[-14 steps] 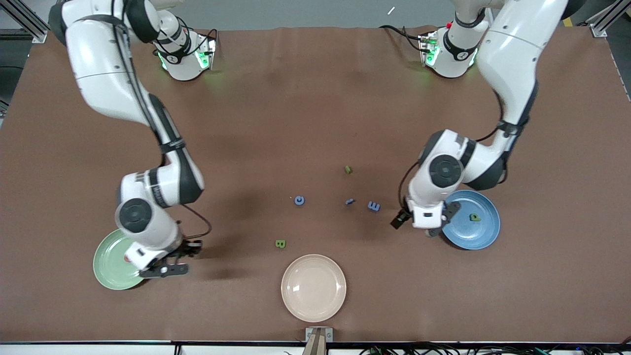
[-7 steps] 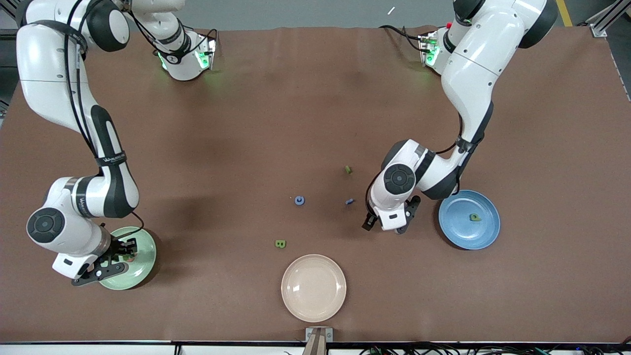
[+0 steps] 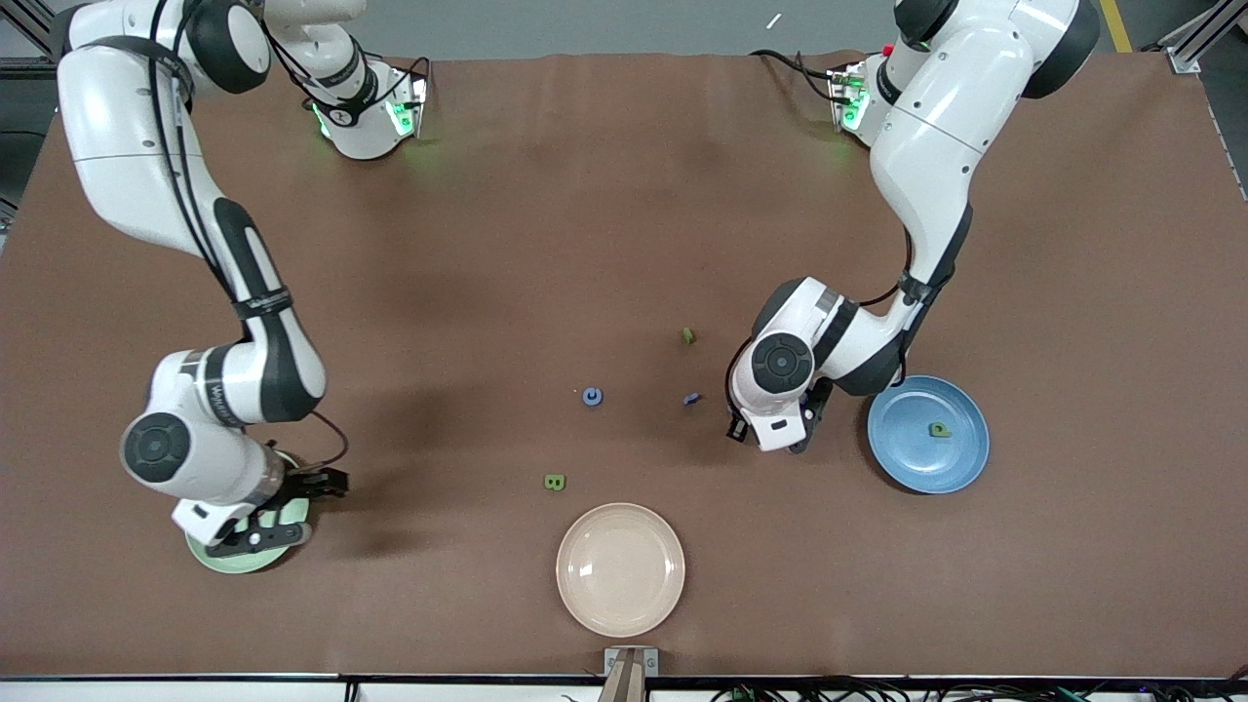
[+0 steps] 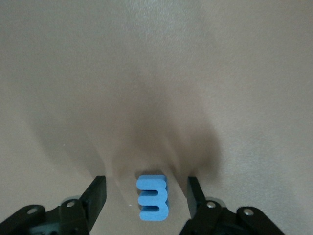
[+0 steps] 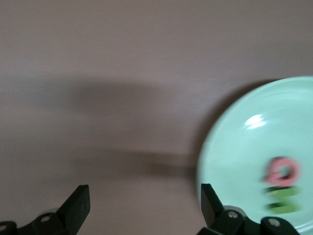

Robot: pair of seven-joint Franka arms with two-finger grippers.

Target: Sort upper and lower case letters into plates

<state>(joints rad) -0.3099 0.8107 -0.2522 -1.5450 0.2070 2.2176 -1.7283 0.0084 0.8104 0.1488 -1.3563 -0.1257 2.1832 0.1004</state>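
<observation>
A blue letter m (image 4: 152, 197) is lying flat on the brown table (image 3: 604, 224), sitting between the two black fingers (image 4: 95, 196) of the left gripper (image 4: 145, 196), which are standing wide on either side of it without touching it. In the front view the left gripper (image 3: 780, 439) is hanging low over the table at about nine o'clock from the blue plate (image 3: 960, 468), its wrist hiding the m. A green letter (image 3: 939, 429) is resting in the blue plate near its middle.

Out on the bare table, a blue round letter (image 3: 592, 396) is lying at about eleven o'clock from the cream plate (image 3: 620, 569), a small blue piece (image 3: 691, 398) is sitting toward the left arm's end from it, a green piece (image 3: 688, 335) is lying at twelve o'clock from that, and a green letter B (image 3: 555, 482) is sitting just at eleven o'clock of the cream plate.

The pale green plate (image 3: 229, 561) is sitting toward the right arm's end, mostly hidden under the right wrist. The right wrist view is showing a pinkish-red letter (image 5: 282, 171) and a green one (image 5: 283, 199) lying in the pale green plate (image 5: 234, 156). The right gripper (image 3: 292, 507) is hovering over that plate's rim, jaws spread wide and holding nothing.
</observation>
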